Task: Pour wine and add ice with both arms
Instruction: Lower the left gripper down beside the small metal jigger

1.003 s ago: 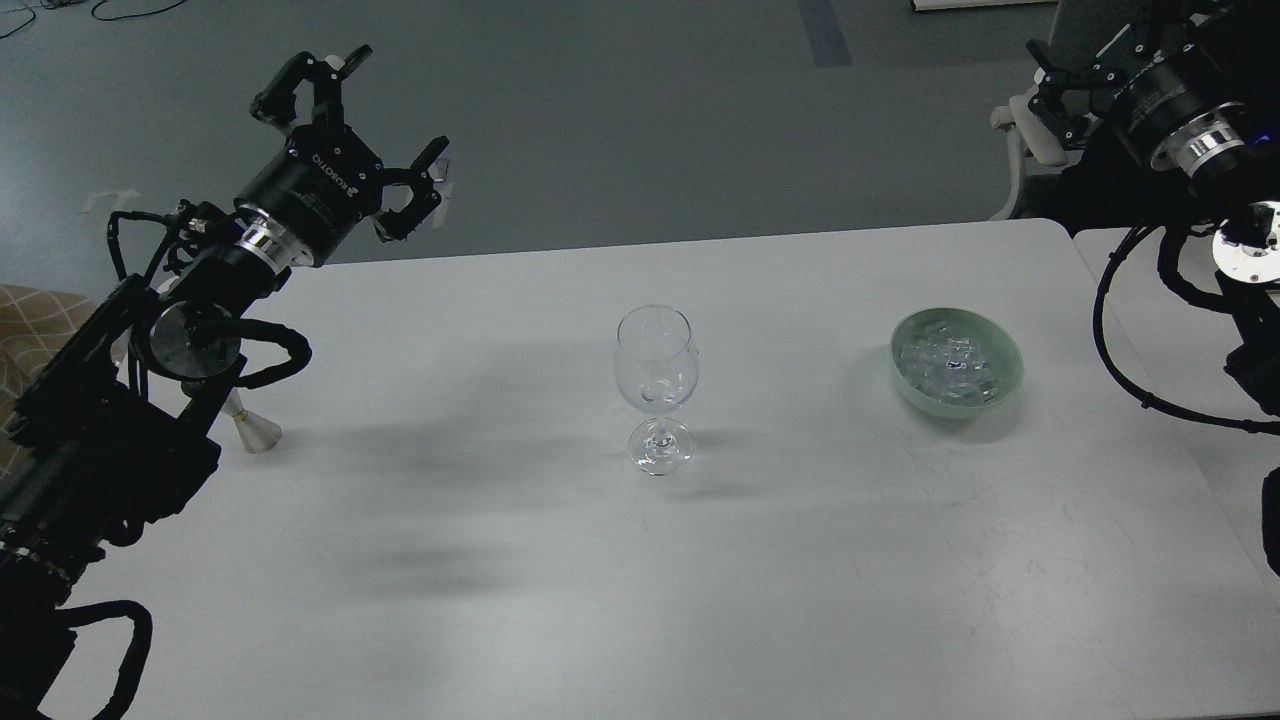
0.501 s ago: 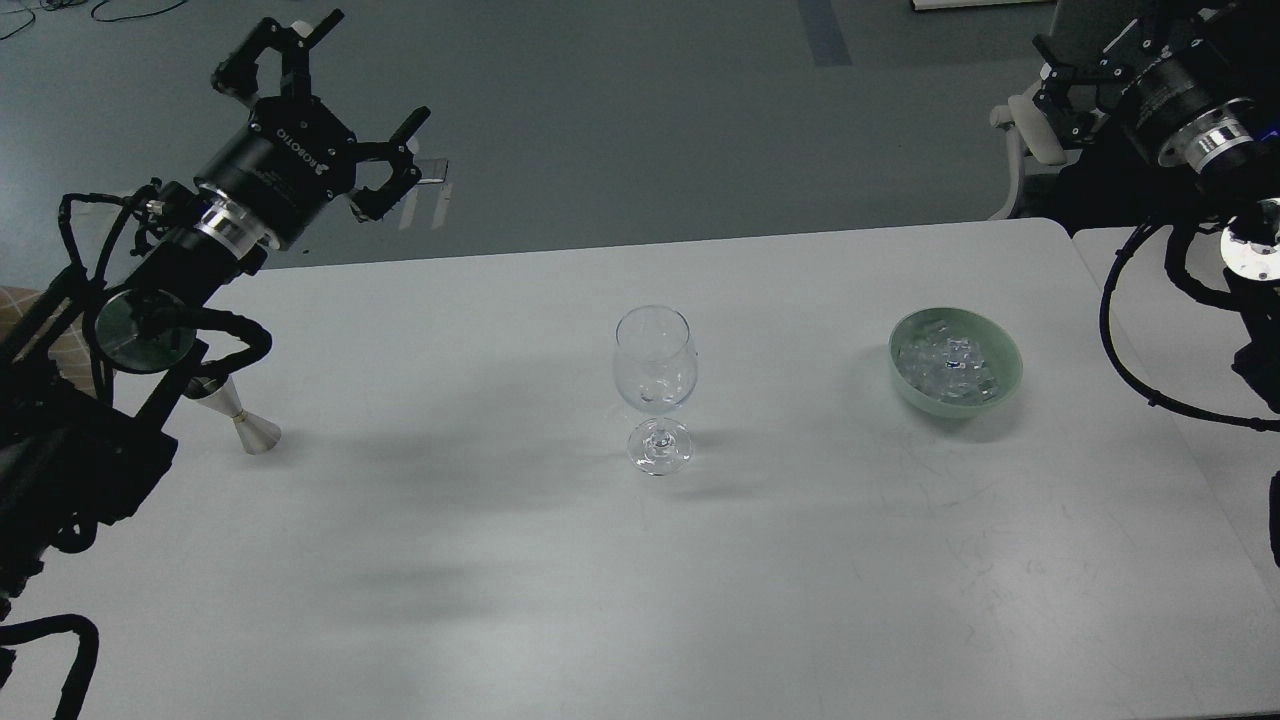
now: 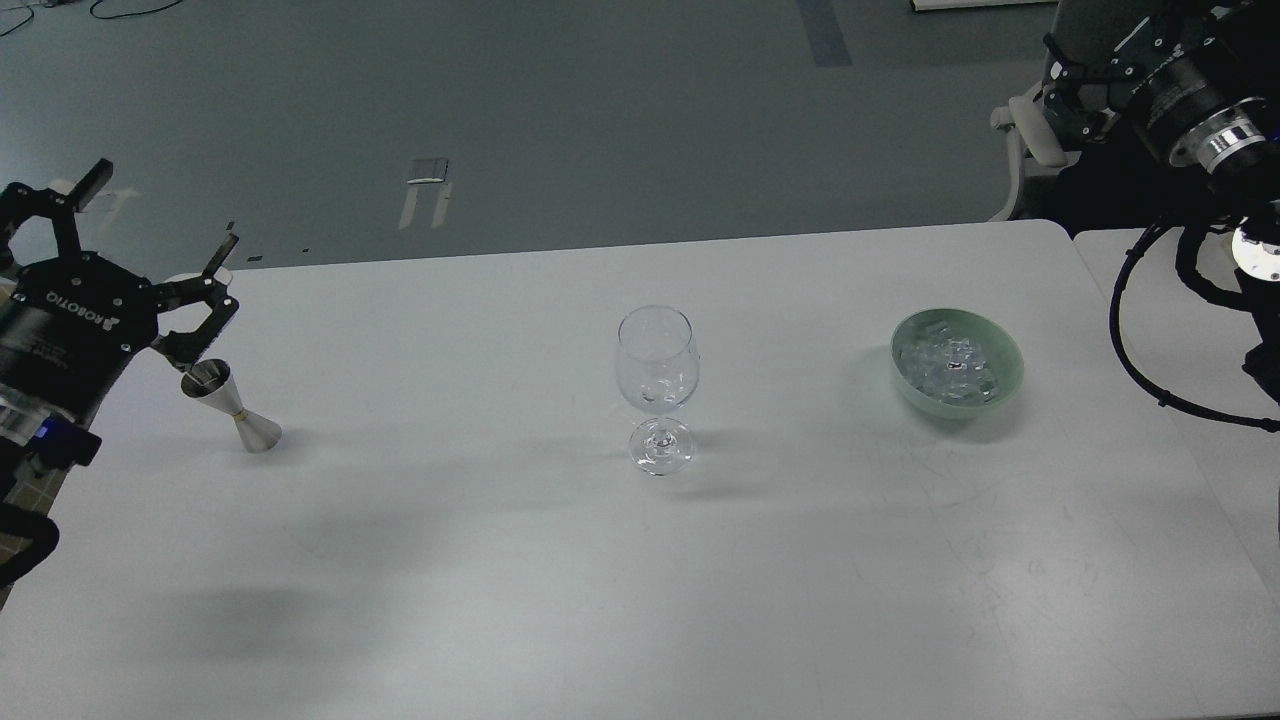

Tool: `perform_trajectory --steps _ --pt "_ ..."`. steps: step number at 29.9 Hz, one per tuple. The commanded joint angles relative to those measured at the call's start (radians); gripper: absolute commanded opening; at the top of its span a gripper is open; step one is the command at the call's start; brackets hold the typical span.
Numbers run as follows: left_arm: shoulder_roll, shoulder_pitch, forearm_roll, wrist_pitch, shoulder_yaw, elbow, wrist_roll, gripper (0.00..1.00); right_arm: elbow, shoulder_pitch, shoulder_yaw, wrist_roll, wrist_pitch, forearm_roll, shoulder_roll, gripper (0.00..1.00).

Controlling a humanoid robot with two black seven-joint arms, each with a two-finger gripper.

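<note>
An empty clear wine glass [image 3: 656, 385] stands upright at the middle of the white table [image 3: 500, 580]. A pale green bowl [image 3: 1008, 385] to its right holds the ice [image 3: 948, 362], a heap of small clear cubes. A small steel jigger [image 3: 234, 410] stands near the table's left edge. My left gripper [image 3: 160, 212] is open and empty, up and to the left of the jigger, with one finger [image 3: 205, 325] well above its rim. My right gripper [image 3: 1072, 95] is dark and small at the top right, beyond the table's far corner; its fingers cannot be told apart.
A second white table top [image 3: 1190, 330] adjoins on the right, under my right arm's looped cables [image 3: 1130, 340]. A white chair [image 3: 1015, 130] stands behind the far right corner. Grey floor lies beyond the far edge.
My left arm has swung level to the left, from above the far left corner to high up beside the jigger, uncovering it. My right arm has barely shifted. Glass, bowl and jigger have not moved.
</note>
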Motion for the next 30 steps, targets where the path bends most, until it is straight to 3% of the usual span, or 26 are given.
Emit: perform_trajectory --steps 1,9,22,30 --pt "-0.042 0.135 -0.054 0.056 -0.073 -0.042 0.001 0.97 -0.001 0.000 -0.001 -0.001 0.000 -0.001 0.006 1.00" --pt "-0.187 0.218 -0.056 0.171 -0.109 -0.093 0.003 0.97 -0.001 -0.003 -0.001 -0.001 0.000 -0.001 0.007 1.00" --pt "-0.428 0.224 0.064 0.179 -0.138 -0.029 0.000 0.97 -0.001 -0.024 -0.001 -0.001 0.000 -0.001 -0.001 1.00" --pt "-0.453 0.189 0.081 0.161 -0.141 0.099 0.006 0.98 0.001 -0.027 -0.001 -0.001 0.000 -0.001 0.001 1.00"
